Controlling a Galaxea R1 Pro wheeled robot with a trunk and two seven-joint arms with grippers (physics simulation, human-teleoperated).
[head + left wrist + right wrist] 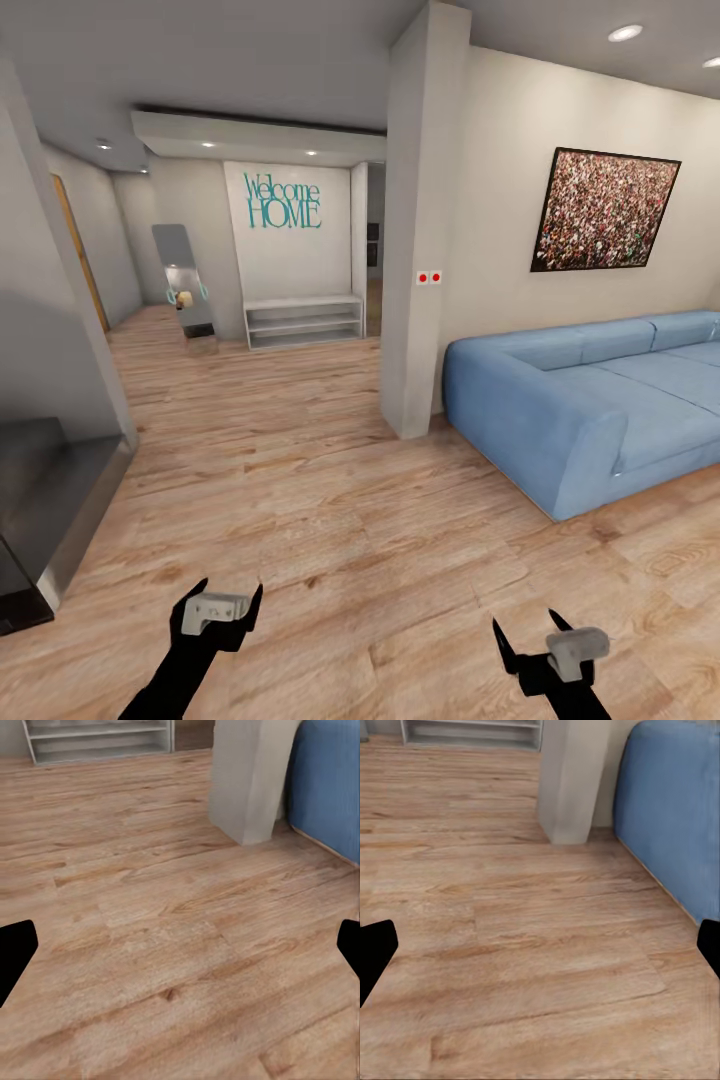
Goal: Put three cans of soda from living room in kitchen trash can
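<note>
Teal lettering (283,201) on the far wall reads "Welcome HOME". In the living room, a blue sofa (590,410) sits right on the wood floor (330,500). Left pincer (218,606) and right pincer (552,640) hang wide open, empty.

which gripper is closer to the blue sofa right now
Right. The right gripper hangs over the wood floor just short of the blue sofa's near arm; the left gripper sits farther across the floor, toward the dark unit.
</note>
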